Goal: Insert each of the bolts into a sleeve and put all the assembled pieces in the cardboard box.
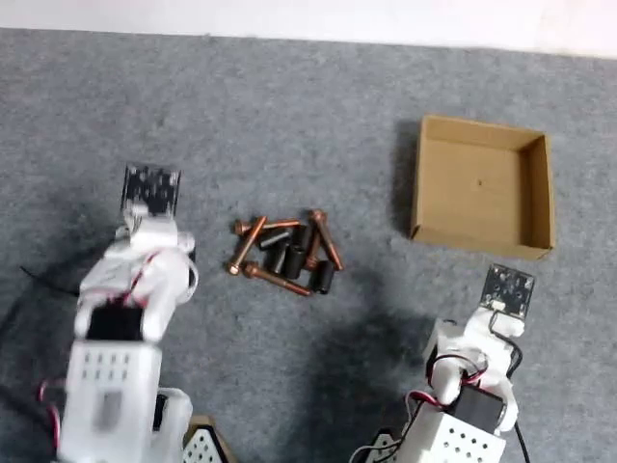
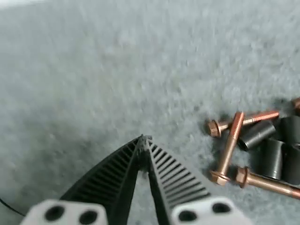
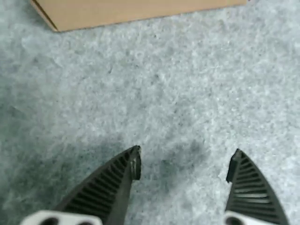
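Two tools: my left tool [image 2: 143, 139] clenched empty, right tool [image 3: 185, 157] released; heaped bolts [image 2: 229, 145] beside the left tool may snag together.

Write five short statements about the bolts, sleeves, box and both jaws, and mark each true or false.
The cardboard box is empty. True.
The left jaws are wide open. False: they are shut, tips together, holding nothing.
The bolts and sleeves lie together in one pile. True.
The right jaws grip a bolt. False: they are open and empty above the grey carpet.
In the high view the box stands left of the pile. False: it stands right of it.
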Robot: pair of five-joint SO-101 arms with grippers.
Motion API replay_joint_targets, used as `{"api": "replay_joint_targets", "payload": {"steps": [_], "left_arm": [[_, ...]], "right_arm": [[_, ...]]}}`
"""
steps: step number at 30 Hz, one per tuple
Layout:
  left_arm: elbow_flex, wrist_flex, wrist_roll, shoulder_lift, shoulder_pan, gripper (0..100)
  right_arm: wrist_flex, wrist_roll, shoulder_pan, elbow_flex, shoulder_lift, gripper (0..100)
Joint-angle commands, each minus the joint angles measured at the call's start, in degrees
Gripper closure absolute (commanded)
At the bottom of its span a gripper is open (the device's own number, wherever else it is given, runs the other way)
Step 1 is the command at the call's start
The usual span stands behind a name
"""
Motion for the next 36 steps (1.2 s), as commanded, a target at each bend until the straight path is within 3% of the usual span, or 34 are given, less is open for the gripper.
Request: {"api": "replay_joint_targets", "payload": {"steps": [1, 3, 5, 8, 12, 17, 23, 28, 36], "left_arm": [[-5.7, -2.2, 9.4, 17.5, 0.4, 99], [-5.2, -4.6, 10.6, 20.7, -1.1, 99], [-2.9, -8.4, 10.7, 22.7, -2.8, 99], [0.6, -16.1, 10.7, 23.9, -3.1, 99], [1.1, -16.4, 10.7, 22.5, -3.2, 99], [1.2, -15.4, 10.7, 22.0, -6.0, 99], [1.2, -15.4, 10.9, 22.0, -6.9, 99], [1.2, -15.4, 10.9, 22.0, -6.9, 99], [1.2, -15.4, 10.9, 22.1, -6.9, 99]], "right_arm": [[-3.6, 5.0, 9.7, 8.5, -0.7, 71.8], [-8.6, 7.8, 18.2, 8.7, -0.7, 71.9], [-9.9, 6.2, 20.5, 8.7, -0.7, 71.9], [-10.2, 4.7, 14.6, 8.6, -0.7, 71.9], [-11.8, 4.2, 4.8, 6.2, -0.6, 71.9], [-2.0, 4.7, -9.6, -0.2, -0.5, 71.9], [-2.8, 1.3, -14.9, -11.9, 3.4, 71.9], [-5.0, 1.0, -30.5, -22.6, 28.0, 71.9], [-12.9, -3.8, -39.5, -48.6, 71.0, 71.9]]}}
